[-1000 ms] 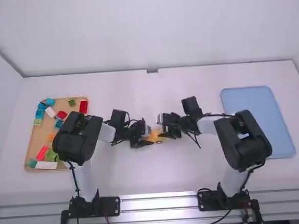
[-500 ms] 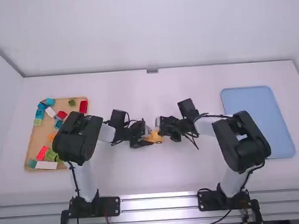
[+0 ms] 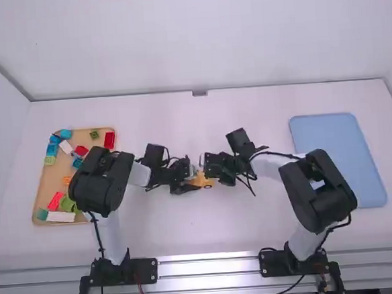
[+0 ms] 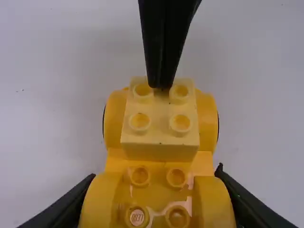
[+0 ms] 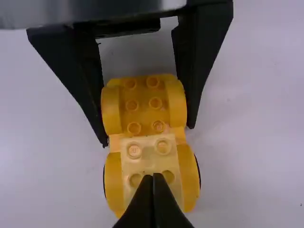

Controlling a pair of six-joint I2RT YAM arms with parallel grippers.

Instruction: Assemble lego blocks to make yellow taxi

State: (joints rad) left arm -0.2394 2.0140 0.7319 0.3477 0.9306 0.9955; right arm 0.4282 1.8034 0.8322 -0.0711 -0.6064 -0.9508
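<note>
Left pincer pinching one yellow-orange wheeled plastic base; right pincer, pressed together, at one pale-yellow four-stud plastic block.

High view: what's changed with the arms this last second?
The right gripper moved left, in over the pale block on the yellow build. Nothing visibly gripped or released. The left gripper stayed put, holding the build; the block tray looks unchanged.

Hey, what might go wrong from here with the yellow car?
The right hand, fingers shut, is over the pale block's outer studs, away from the left hand; pushing there might tilt the block. The left hand grips the car only by one end's rounded sides, so a push on the other end might make it pivot or slip.
</note>
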